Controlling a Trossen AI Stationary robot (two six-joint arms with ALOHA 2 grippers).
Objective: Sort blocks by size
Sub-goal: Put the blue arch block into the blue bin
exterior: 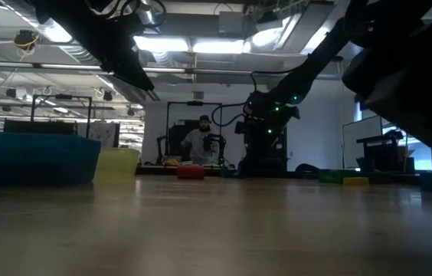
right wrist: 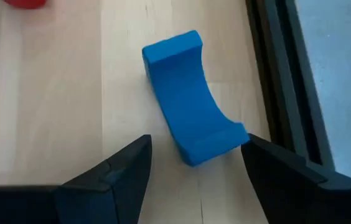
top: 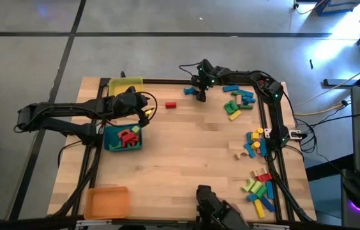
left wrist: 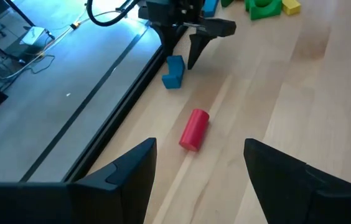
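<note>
One red cylinder (top: 170, 105) lies between two grippers — left (top: 147, 108) wide, empty; right (right wrist: 194, 155) wide above one blue arch (right wrist: 191, 99). Three trays: yellow (top: 125, 83), blue (top: 111, 142), orange (top: 106, 202).

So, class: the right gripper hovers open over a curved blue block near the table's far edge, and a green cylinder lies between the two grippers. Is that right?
One detail is wrong: the cylinder is red, not green, as the left wrist view shows. The right gripper does hover open over the curved blue block.
</note>
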